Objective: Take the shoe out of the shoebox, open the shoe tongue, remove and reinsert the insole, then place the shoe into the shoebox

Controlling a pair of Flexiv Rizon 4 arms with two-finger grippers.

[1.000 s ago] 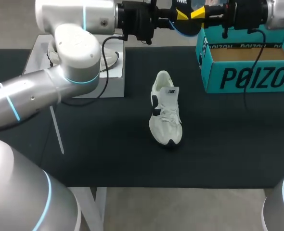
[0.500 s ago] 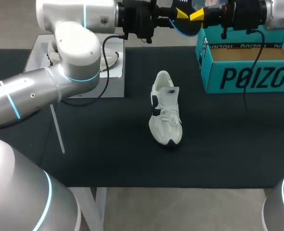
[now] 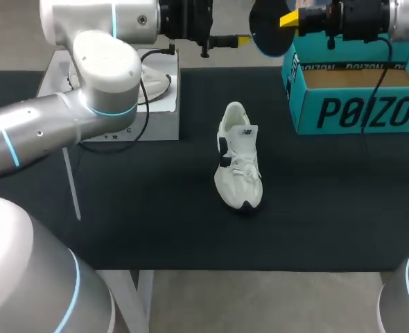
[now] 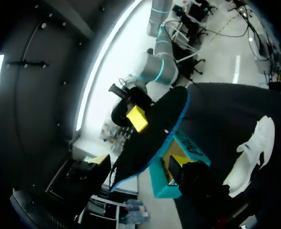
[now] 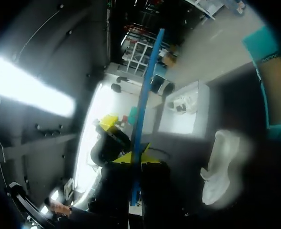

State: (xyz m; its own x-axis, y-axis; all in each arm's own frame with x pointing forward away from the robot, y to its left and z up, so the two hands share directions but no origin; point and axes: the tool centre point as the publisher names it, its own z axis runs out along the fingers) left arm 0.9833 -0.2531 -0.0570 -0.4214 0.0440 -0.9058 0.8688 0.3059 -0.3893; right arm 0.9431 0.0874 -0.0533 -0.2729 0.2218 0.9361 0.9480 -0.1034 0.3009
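While the insole (image 3: 268, 28) is clamped in the right jaws, high above the far edge of the surface (image 3: 156, 208), the shoe (image 3: 238, 158) sits near the middle of that surface. It is upright on its sole, heel toward the far side and toe toward the near edge. Both yellow tips of the right jaws are pressed against the insole from opposite sides. This is seen edge-on in the right wrist view, where the thin blue rim runs straight out between them. The left jaws are held at much the same height, near the insole but apart from it, and nothing is seen in them. They are open. The box (image 3: 357, 104) stands open at the far right, well apart from the shoe.

The insole is judged to be fully out, so removal is done and reinsertion is the step in hand. For the next move the insole must be brought down to the shoe's mouth, turned to run along the shoe, and fed in toe end first. The tongue should be pulled forward, probably by the left jaws, so that the thin, flexible insole is not buckled at the collar.
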